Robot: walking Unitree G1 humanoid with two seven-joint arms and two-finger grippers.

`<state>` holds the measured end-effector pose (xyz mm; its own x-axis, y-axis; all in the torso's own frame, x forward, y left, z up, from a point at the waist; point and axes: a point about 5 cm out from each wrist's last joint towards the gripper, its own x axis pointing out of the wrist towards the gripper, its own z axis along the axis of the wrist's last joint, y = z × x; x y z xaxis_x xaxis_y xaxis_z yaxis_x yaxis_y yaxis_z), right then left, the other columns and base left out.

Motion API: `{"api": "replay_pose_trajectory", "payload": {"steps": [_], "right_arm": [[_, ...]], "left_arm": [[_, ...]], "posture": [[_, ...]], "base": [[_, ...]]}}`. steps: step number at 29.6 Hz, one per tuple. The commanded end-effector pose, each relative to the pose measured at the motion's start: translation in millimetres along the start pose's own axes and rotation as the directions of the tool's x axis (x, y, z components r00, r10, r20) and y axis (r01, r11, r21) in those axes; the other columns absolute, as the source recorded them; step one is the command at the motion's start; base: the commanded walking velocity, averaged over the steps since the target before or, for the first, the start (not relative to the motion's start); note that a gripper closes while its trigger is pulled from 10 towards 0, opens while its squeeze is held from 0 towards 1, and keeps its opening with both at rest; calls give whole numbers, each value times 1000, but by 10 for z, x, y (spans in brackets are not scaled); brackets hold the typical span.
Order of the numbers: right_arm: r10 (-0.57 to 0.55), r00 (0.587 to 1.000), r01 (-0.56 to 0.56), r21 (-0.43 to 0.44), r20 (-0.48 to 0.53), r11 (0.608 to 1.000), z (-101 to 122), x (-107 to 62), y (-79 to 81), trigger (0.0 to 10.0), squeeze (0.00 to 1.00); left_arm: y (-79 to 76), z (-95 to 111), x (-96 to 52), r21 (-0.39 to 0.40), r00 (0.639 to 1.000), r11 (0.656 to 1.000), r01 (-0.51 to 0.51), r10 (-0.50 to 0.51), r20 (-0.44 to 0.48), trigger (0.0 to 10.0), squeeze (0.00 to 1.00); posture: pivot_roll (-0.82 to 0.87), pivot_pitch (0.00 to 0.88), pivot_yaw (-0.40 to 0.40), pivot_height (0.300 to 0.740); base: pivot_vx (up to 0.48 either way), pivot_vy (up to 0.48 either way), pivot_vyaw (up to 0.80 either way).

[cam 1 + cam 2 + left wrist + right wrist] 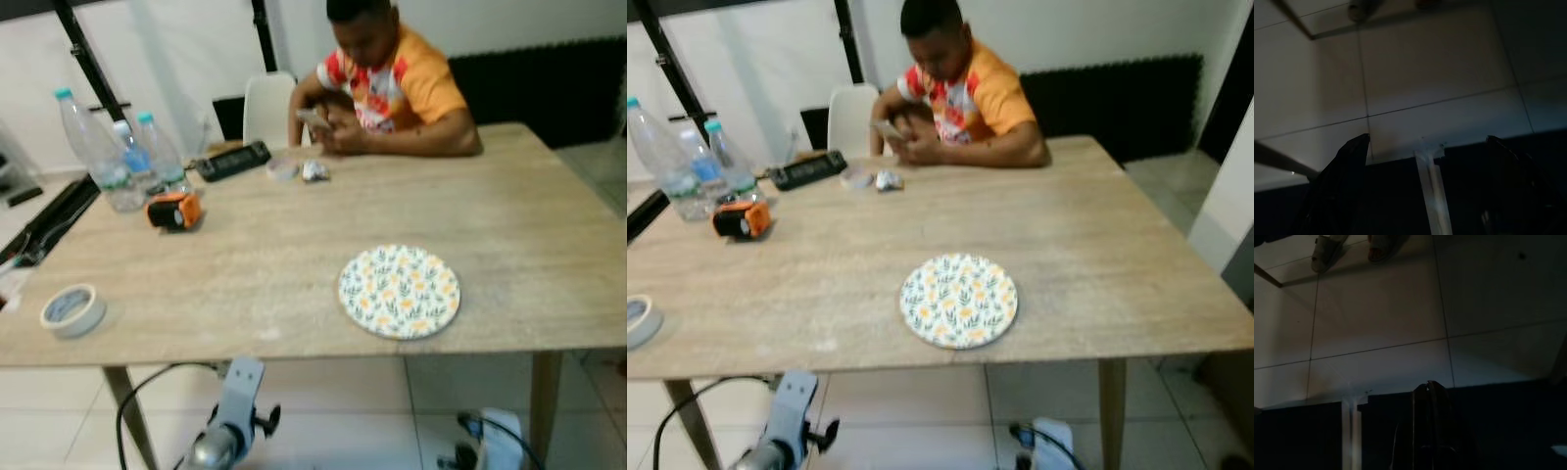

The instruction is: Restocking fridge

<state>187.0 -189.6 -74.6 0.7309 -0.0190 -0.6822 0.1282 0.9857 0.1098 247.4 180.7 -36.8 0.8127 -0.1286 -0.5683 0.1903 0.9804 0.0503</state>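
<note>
Three clear water bottles (122,157) with blue caps stand at the table's far left corner. A round plate (399,291) with a yellow flower print lies near the front edge of the wooden table (509,225). My silver left arm (230,421) hangs below the table's front edge. In the dim left wrist view my left gripper (1427,139) is open over the tiled floor, holding nothing. My right arm (495,441) also hangs low. In the right wrist view, my right gripper (1430,384) looks shut, its fingers together above the floor tiles.
A person in an orange shirt (392,83) sits at the far side, holding a phone. Also on the table are an orange and black object (174,211), a black device (233,161), a tape roll (72,309) and small items (297,170). Sandalled feet (1352,247) rest under the table.
</note>
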Motion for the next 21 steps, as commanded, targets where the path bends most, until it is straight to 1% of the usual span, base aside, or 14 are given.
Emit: {"api": "replay_pose_trajectory", "payload": {"steps": [1, 2, 3, 5, 7, 8, 9, 10, 14, 18, 19, 20, 21], "right_arm": [[7, 999, -9, -30, -40, 1000, -111, -39, -13, 10000, 0], [17, 999, -19, -57, -45, 998, -103, -38, -26, 10000, 0], [17, 999, -19, -57, -45, 998, -103, -38, -26, 10000, 0], [25, 998, -31, -98, -56, 995, -91, -38, -62, 10000, 0], [25, 998, -31, -98, -56, 995, -91, -38, -62, 10000, 0], [24, 998, -31, -111, -65, 993, -89, -39, -86, 10000, 0], [24, 998, -31, -111, -65, 993, -89, -39, -86, 10000, 0], [19, 997, -29, -126, -76, 992, -91, -44, -120, 10000, 0], [2, 995, -16, -146, -98, 989, -110, -57, -182, 10000, 0], [-3, 994, -13, -157, -106, 988, -123, -66, -205, 10000, 0], [-7, 994, -10, -156, -107, 988, -127, -69, -213, 10000, 0], [-7, 994, -10, -156, -107, 988, -127, -69, -213, 10000, 0], [-13, 994, -3, -151, -107, 988, -137, -76, -223, 10000, 0]], "left_arm": [[162, -194, -105, -26, 996, 997, -77, 76, -55, 10000, 0], [205, -333, -176, -62, 989, 991, -123, 117, -92, 10000, 0], [205, -333, -176, -62, 989, 991, -123, 117, -92, 10000, 0], [232, -568, -305, -105, 975, 978, -178, 161, -152, 10000, 0], [232, -568, -305, -105, 975, 978, -178, 161, -152, 10000, 0], [220, -661, -357, -111, 971, 976, -186, 165, -175, 10000, 0], [220, -661, -357, -111, 971, 976, -186, 165, -175, 10000, 0], [201, -734, -397, -112, 967, 975, -190, 166, -193, 10000, 0], [170, -779, -416, -111, 966, 977, -181, 155, -209, 10000, 0], [150, -747, -387, -111, 969, 981, -159, 133, -206, 10000, 0], [135, -718, -363, -93, 972, 986, -138, 116, -205, 10000, 0], [135, -718, -363, -93, 972, 986, -138, 116, -205, 10000, 0], [116, -675, -329, -71, 974, 991, -115, 98, -202, 10000, 0]], "posture": [[-50, 22, 114, 734], [-56, 25, 91, 734], [-56, 25, 91, 734], [-54, 26, 53, 734], [-54, 26, 53, 734], [-52, 27, 42, 734], [-52, 27, 42, 734], [-47, 31, 21, 734], [-46, 35, 5, 734], [-52, 38, 5, 734], [-62, 39, 9, 734], [-62, 39, 9, 734], [-66, 40, 14, 734]], "base": [[0, 0, 0], [0, 0, 0], [0, 0, 0], [0, 0, 0], [0, 0, 0], [0, 0, 0], [0, 0, 0], [0, 0, 0], [0, 0, 0], [0, 0, 0], [0, -480, 0], [0, -480, 0], [0, -480, 0]]}}
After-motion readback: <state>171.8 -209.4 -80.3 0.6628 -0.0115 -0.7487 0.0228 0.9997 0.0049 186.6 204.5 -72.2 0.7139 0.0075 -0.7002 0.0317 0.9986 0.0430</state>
